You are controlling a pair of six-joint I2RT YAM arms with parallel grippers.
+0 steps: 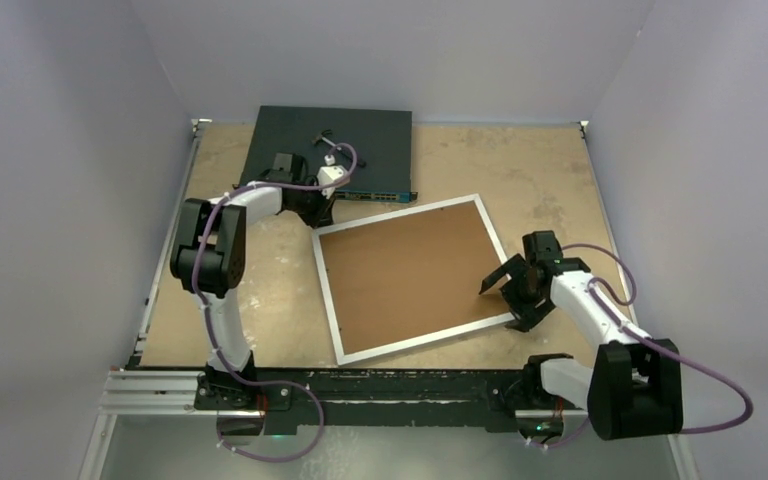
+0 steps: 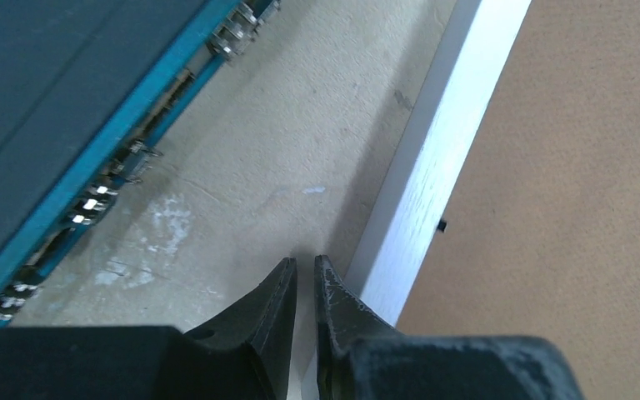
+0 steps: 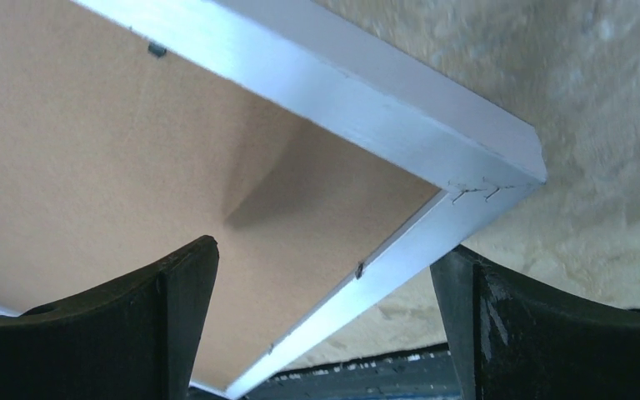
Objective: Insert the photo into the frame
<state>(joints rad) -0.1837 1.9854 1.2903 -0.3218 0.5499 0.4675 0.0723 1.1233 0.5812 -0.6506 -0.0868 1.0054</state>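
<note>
The frame lies face down on the bench, brown backing up; no photo is visible. The right gripper gapes around its near corner, likely to swivel it on the bench. The left gripper, nearly closed and empty, flanks the far edge.

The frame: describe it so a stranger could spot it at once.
On the tan table, at its centre, lies a large skewed rectangle. That is the frame: thin white border around a brown back, unlike the dark switch box behind it.
</note>
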